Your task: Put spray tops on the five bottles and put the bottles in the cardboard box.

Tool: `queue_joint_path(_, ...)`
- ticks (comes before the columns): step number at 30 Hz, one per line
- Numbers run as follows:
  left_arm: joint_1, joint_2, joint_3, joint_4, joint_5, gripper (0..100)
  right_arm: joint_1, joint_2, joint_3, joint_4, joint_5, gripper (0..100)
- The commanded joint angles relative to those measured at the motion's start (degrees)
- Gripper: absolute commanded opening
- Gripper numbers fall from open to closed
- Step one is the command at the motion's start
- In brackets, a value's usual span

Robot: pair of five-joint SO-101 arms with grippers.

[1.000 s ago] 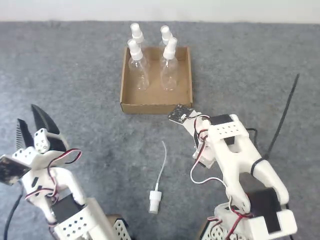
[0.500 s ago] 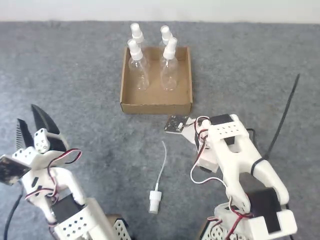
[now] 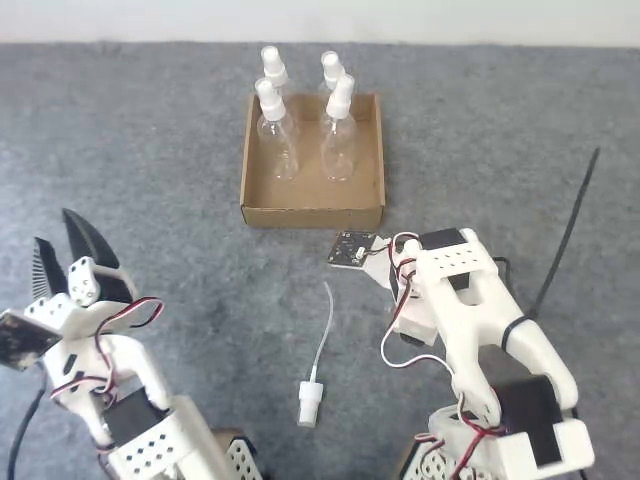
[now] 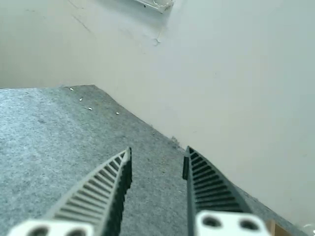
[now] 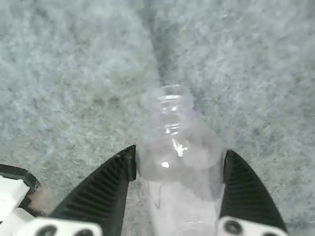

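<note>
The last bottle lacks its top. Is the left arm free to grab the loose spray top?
Likely yes: the left gripper is open and empty, and the spray top lies alone on bare carpet.

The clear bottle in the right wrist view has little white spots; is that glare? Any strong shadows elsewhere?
Right wrist view: yes, small glints of light on the clear bottle, near its neck. High view: even light, a thin shadow along the front edge of the cardboard box. Left wrist view: wall evenly lit, no glare.
</note>
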Motion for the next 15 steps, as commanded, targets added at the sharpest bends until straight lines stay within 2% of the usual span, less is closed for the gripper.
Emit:
queue_joint_path(1, 0.18, -0.97, -0.48, -1.93, -0.44, 16, 0.13, -0.66, -3.25, 0.75, 0.62, 17.0)
queue_joint_path(4, 0.18, -0.97, -0.48, -1.93, -0.44, 16, 0.13, -0.66, -3.25, 0.66, 0.53, 13.2)
queue_joint_path(9, 0.18, -0.97, -0.48, -1.93, -0.44, 16, 0.13, -1.27, -3.25, 0.92, 0.26, 12.3)
queue_joint_path(15, 0.18, -0.97, -0.48, -1.85, -0.44, 16, -0.22, -9.01, -3.25, 1.89, -6.51, 12.2)
